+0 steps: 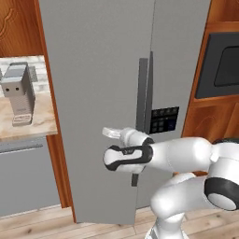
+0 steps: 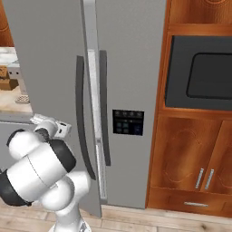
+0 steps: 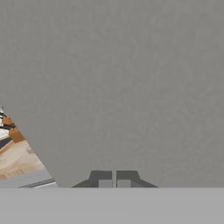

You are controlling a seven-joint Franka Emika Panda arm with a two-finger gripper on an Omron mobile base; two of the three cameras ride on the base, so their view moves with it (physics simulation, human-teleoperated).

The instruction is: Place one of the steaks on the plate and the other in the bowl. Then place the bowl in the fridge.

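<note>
The tall grey fridge stands right in front of me, and its left door looks slightly ajar, with a pale strip showing between the doors. Dark vertical handles flank the gap, and the dark dispenser panel is on the right door. My gripper points at the left door's grey face, close to it, left of the handles. Its fingertips are shut with nothing between them. The steaks, the plate and the bowl are out of view.
A dark built-in oven sits in wood to the right of the fridge, with wooden cabinet doors below it. To the left, a counter carries a grey coffee machine. The floor is wooden.
</note>
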